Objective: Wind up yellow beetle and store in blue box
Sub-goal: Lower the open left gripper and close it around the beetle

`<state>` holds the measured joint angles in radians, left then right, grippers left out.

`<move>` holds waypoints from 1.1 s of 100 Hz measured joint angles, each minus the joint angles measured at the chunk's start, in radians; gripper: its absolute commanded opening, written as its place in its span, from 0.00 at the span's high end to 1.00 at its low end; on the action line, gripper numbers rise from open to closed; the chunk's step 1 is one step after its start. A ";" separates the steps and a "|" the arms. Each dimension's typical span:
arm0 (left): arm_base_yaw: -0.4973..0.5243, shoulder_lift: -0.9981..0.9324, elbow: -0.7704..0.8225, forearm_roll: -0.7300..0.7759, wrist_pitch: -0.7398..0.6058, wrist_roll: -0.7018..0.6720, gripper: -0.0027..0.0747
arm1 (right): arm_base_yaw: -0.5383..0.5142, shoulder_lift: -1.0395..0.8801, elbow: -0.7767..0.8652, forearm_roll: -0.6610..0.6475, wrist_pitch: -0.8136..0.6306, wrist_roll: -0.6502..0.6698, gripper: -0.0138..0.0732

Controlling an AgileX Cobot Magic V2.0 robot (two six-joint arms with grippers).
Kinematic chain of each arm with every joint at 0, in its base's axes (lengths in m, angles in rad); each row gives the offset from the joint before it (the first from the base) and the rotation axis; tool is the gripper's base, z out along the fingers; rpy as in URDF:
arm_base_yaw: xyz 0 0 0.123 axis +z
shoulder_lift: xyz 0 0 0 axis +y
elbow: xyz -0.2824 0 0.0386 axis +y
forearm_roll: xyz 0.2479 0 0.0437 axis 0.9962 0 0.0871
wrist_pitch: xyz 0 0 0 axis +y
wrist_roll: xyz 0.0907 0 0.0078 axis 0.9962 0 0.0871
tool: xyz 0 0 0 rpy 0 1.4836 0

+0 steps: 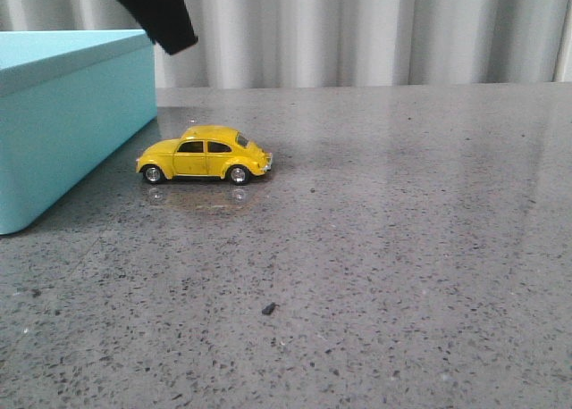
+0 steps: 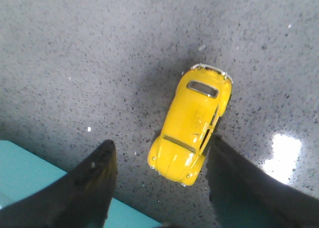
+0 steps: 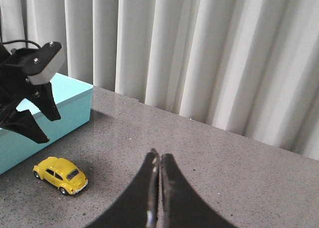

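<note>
The yellow beetle [image 1: 204,154] stands on its wheels on the grey speckled table, just right of the blue box [image 1: 63,114], whose lid is on. My left gripper [image 2: 162,142] hangs open well above the car, with nothing between its fingers [image 2: 94,180]. From its wrist camera the beetle [image 2: 197,121] lies close to one finger and a corner of the blue box [image 2: 20,168] shows. In the front view only a black part of the left gripper [image 1: 154,12] shows at the top. My right gripper [image 3: 158,157] is shut on nothing, high over the table, away from the beetle [image 3: 60,174].
A pale pleated curtain [image 1: 357,29] closes off the far edge of the table. A small dark crumb [image 1: 268,309] lies on the table nearer the front. The blue box [image 3: 65,106] takes up the table's left side.
</note>
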<state>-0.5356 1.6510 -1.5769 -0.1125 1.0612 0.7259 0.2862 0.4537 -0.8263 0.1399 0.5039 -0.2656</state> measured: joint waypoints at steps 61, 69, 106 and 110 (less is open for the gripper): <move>0.027 0.111 -0.005 -0.151 0.077 0.327 0.27 | 0.000 0.000 0.000 0.000 0.000 0.000 0.89; 0.029 0.142 -0.005 -0.157 0.087 0.347 0.27 | 0.000 0.000 0.000 0.000 0.000 0.000 0.89; 0.071 0.196 -0.005 -0.176 0.058 0.365 0.27 | 0.000 -0.002 0.000 0.000 0.000 0.000 0.89; 0.077 0.199 -0.005 -0.181 0.058 0.365 0.28 | 0.000 -0.002 0.000 0.000 0.000 0.000 0.89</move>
<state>-0.4585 1.8501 -1.5819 -0.2934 1.1191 1.0910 0.2862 0.4517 -0.8263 0.1399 0.5039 -0.2656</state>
